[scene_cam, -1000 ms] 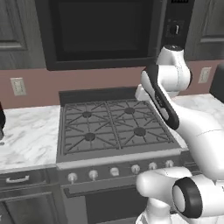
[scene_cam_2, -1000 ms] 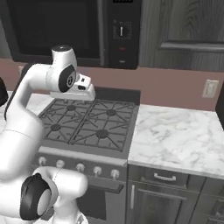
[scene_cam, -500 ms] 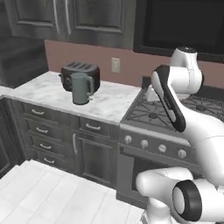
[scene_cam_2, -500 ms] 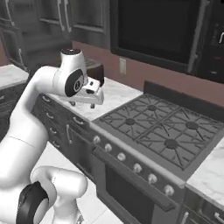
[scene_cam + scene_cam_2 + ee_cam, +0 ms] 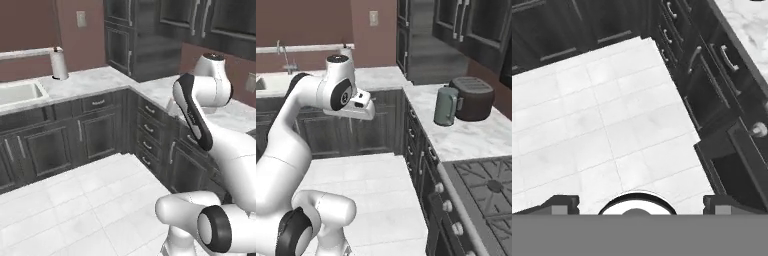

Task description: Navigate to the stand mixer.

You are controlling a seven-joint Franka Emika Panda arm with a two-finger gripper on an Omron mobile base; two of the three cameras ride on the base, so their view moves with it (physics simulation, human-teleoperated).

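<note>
The stand mixer is out of view. My gripper hangs over the white tiled floor, open, with nothing between its fingertips. From the right base view the gripper is held in front of the arm at about counter height, to the left of the counter run with the stove. It is clear of the counters.
A green-grey kettle and a dark toaster stand on the marble counter beyond the stove. The corner counter carries a sink and faucet. Dark drawers line the floor's edge.
The whole picture has swung left: the stove, then the kettle and toaster, have slid right, and the corner counter with the sink has come into view. The arm's pose looks unchanged.
</note>
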